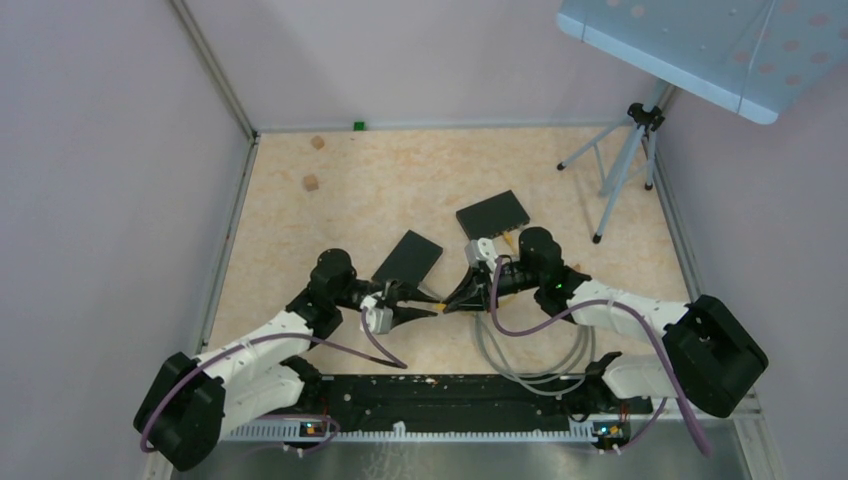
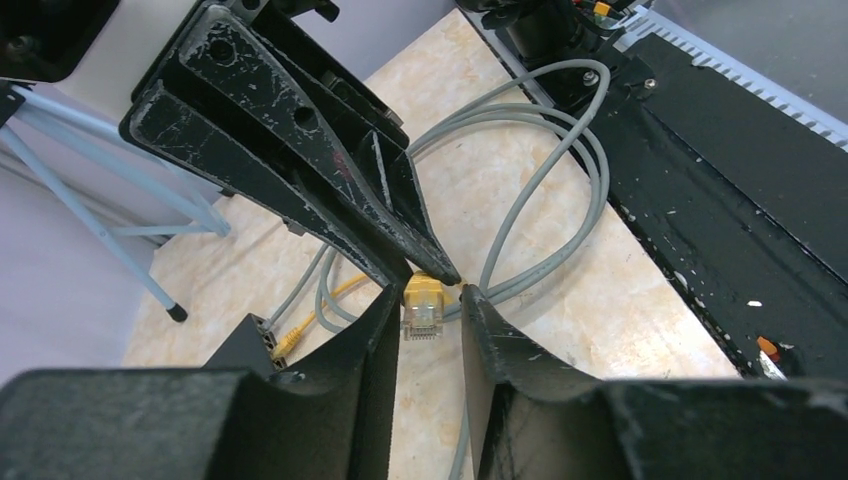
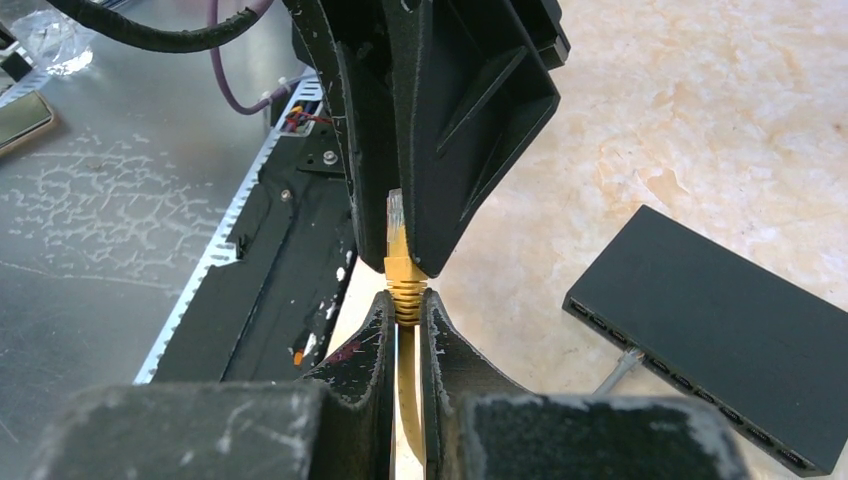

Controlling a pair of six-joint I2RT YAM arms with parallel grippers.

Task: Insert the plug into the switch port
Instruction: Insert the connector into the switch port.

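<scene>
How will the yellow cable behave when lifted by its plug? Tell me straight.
Likely floppy: the thin yellow cable lies in a loose curve on the table. The plug itself looks stiff and light, standing straight in the right gripper's pinch. Its smooth, narrow tip may slip or twist if gripped off-centre.

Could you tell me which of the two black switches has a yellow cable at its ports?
The farther switch, towards the tripod: yellow plugs sit at its near edge; the nearer switch shows none.
</scene>
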